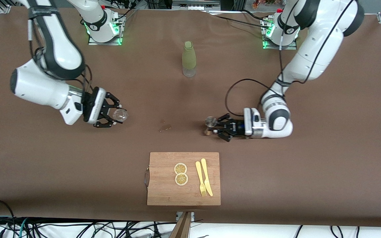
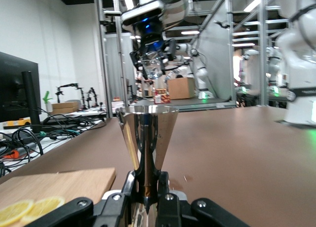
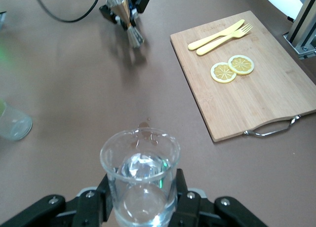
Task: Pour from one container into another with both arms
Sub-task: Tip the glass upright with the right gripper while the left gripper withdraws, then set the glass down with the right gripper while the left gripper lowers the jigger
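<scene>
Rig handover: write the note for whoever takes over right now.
Right gripper: shut on the tumbler, upright, over the table toward the right arm's end.
Left gripper: shut on the jigger at its waist, upright, low over the table toward the left arm's end.
Done: both vessels picked up.
Left: set them down on the table, let go. The two are well apart; the pour is over.
Bottle and cutting board untouched.

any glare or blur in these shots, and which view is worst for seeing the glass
Front view: even light, soft shadows, but the glass tumbler in the right tool is a pale glint. Left wrist view: bright streaks on the jigger, ceiling lights blown out, lemon slices soft at the edge. Right wrist view: the tumbler is clearest, with highlights in its base.
</scene>
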